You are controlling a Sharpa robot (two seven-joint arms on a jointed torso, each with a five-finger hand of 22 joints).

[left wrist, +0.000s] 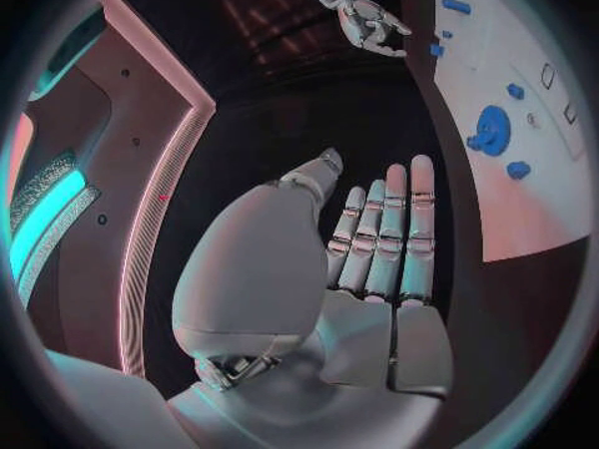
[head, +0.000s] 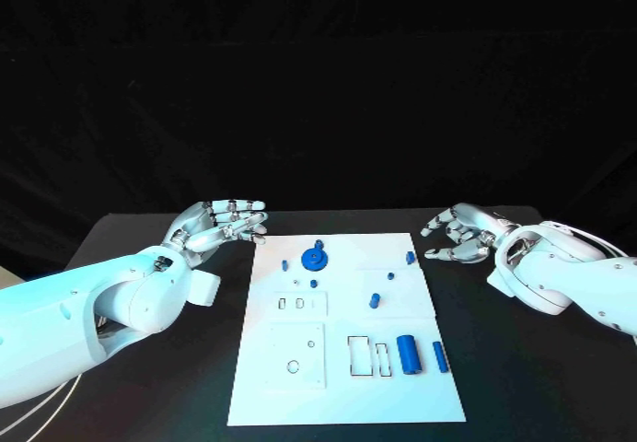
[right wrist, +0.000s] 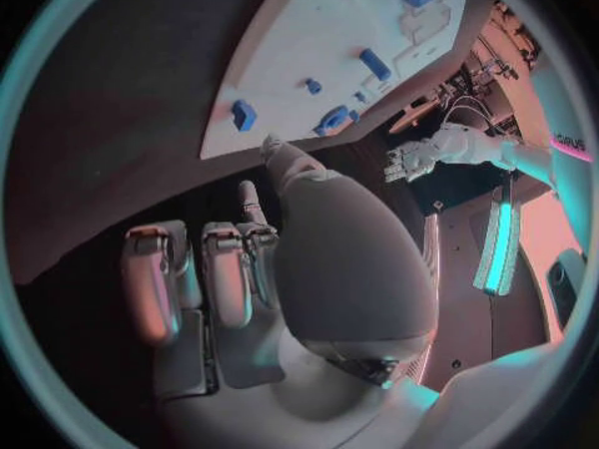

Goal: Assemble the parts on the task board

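the board (head: 348, 387), a flat white matte plate, lies lengthwise down the middle of the black bench (head: 159, 387), its far end near the bench's far edge. small glossy blue parts sit on it: a round gear-like disc (head: 315, 259) near the far end, short pegs (head: 285, 264) beside it, a small block (head: 411, 258) toward the far right corner, an oblong pin (head: 376, 299) mid-board, and a thick cylinder (head: 409, 354) with a thinner bar (head: 439, 356) near the right edge toward the near end. thin rectangular outlines (head: 360, 355) and a small oval slot (head: 292, 367) mark the near half.

the left hand (head: 223, 224), silver and segmented, hovers off the board's far left corner, fingers extended side by side, released and holding nothing. the right hand (head: 460, 236) hovers off the far right corner, fingers loosely curled but apart, also empty.
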